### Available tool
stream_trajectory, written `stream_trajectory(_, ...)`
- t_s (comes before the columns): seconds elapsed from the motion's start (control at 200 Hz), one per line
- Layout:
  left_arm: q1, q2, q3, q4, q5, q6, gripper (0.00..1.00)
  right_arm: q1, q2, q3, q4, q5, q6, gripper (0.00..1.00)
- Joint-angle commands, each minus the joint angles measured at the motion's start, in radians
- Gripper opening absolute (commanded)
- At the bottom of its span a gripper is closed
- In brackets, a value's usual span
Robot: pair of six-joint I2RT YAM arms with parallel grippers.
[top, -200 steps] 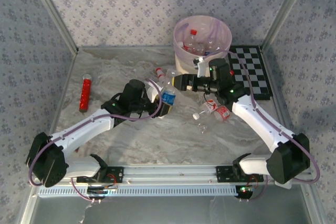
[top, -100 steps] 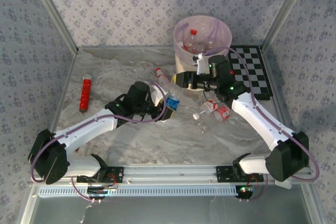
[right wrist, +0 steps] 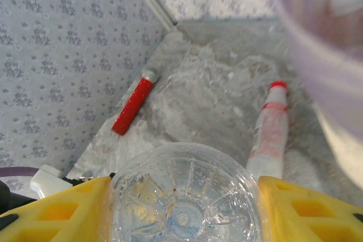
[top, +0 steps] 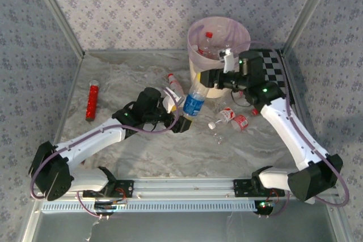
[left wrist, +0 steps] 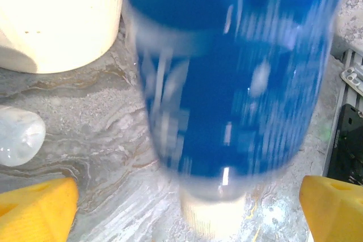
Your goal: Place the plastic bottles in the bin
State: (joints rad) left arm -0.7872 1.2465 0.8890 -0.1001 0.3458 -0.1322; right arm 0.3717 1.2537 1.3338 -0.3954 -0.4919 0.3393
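Right pincer (right wrist: pixel 182 207) grips the blue bottle (top: pixel 194 103); left pincer (left wrist: pixel 185 206) stands wide below it. The bin (top: pixel 191 43) just beyond holds several; a few loose bottles (top: pixel 233 119) wait nearby.

Both arms reach inward, elbows bent; the left gripper (top: pixel 177 114) gapes wide, while the right gripper (top: pixel 204 79) clamps a bottle (top: pixel 194 102).

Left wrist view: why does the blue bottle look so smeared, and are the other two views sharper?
Left wrist view: the blue-labelled bottle is smeared into vertical streaks, likely motion blur; the bin is washed out to near white. Right wrist view: the bottle's clear base is fairly sharp, the bin's rim soft. Top external view: evenly lit and sharp.
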Motion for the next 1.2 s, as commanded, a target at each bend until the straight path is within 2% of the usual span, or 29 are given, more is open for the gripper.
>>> stream_trajectory(0.0, 0.0, -0.057, 0.032, 0.035, -0.051, -0.015, 1.0, -0.06, -0.044, 0.133, -0.081, 0.008, -0.088, 0.48)
stream_trajectory(0.155, 0.008, -0.074, 0.005, 0.004, -0.19, -0.048, 1.0, -0.162, -0.05, 0.27, -0.065, 0.046, -0.093, 0.45)
stream_trajectory(0.315, 0.014, -0.068, -0.007, -0.025, -0.216, -0.11, 1.0, -0.235, -0.012, 0.377, 0.023, 0.075, -0.108, 0.32)
stream_trajectory(0.49, 0.013, -0.044, -0.007, -0.055, -0.27, -0.213, 0.99, -0.26, 0.088, 0.456, 0.104, 0.184, -0.143, 0.27)
stream_trajectory(0.565, 0.014, -0.042, -0.023, -0.063, -0.314, -0.251, 0.99, -0.258, 0.147, 0.496, 0.132, 0.227, -0.179, 0.25)
stream_trajectory(0.665, 0.017, -0.04, -0.039, -0.076, -0.356, -0.306, 1.0, -0.258, 0.248, 0.575, 0.118, 0.22, -0.234, 0.19)
stream_trajectory(0.885, 0.019, -0.02, -0.052, -0.066, -0.33, -0.34, 1.0, -0.218, 0.466, 0.775, -0.039, 0.159, -0.29, 0.17)
stream_trajectory(0.97, 0.019, -0.014, -0.05, -0.058, -0.332, -0.345, 1.0, -0.177, 0.513, 0.771, -0.078, 0.157, -0.337, 0.17)
stream_trajectory(1.195, 0.019, -0.004, -0.041, -0.08, -0.339, -0.342, 1.0, -0.091, 0.623, 0.733, -0.128, 0.253, -0.421, 0.15)
